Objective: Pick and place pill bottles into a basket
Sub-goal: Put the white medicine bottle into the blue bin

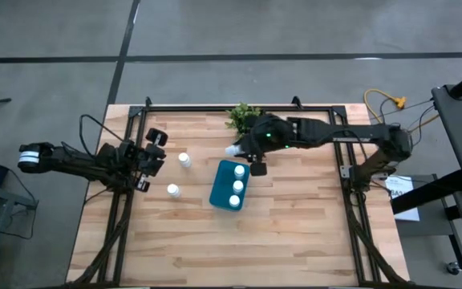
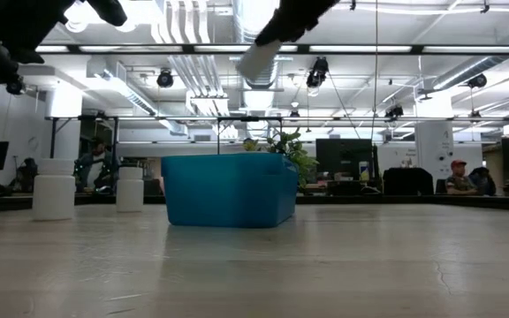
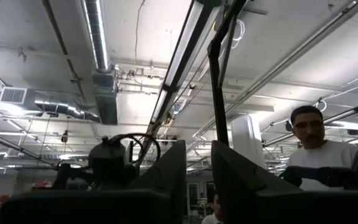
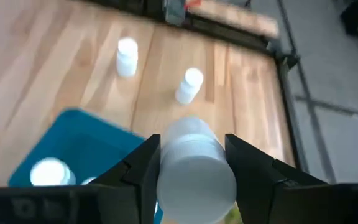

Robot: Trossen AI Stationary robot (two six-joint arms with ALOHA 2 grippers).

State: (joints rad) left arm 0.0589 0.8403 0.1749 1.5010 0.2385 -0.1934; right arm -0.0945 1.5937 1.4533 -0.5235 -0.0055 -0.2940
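Note:
My right gripper (image 1: 245, 152) is shut on a white pill bottle (image 1: 233, 149), high over the table by the teal basket's (image 1: 231, 185) far end; the low view shows this bottle (image 2: 259, 60) tilted in the air. Three bottles (image 1: 237, 186) lie in the basket. Two bottles (image 1: 184, 160) (image 1: 172, 191) stand upright on the table left of the basket, also in the low view (image 2: 54, 188) (image 2: 130, 188). My left gripper (image 1: 156, 154) is open and empty, left of those two bottles, and its fingers (image 3: 173, 174) point up at the ceiling. My right gripper pinches the bottle's round body (image 4: 194, 165) between its two fingers (image 4: 143, 163), one on each side. The bottle lies along the fingers and sticks out past their tips. It is lifted clear and tilted, its free end (image 2: 253, 71) lower, toward the table's left.
A small green potted plant (image 1: 243, 116) stands at the table's far edge, just behind my right gripper. The black frame rails (image 1: 127, 209) run along the table's left and right sides. Bare wood (image 1: 239, 249) lies near the front edge. A person (image 3: 316, 149) shows beyond the table.

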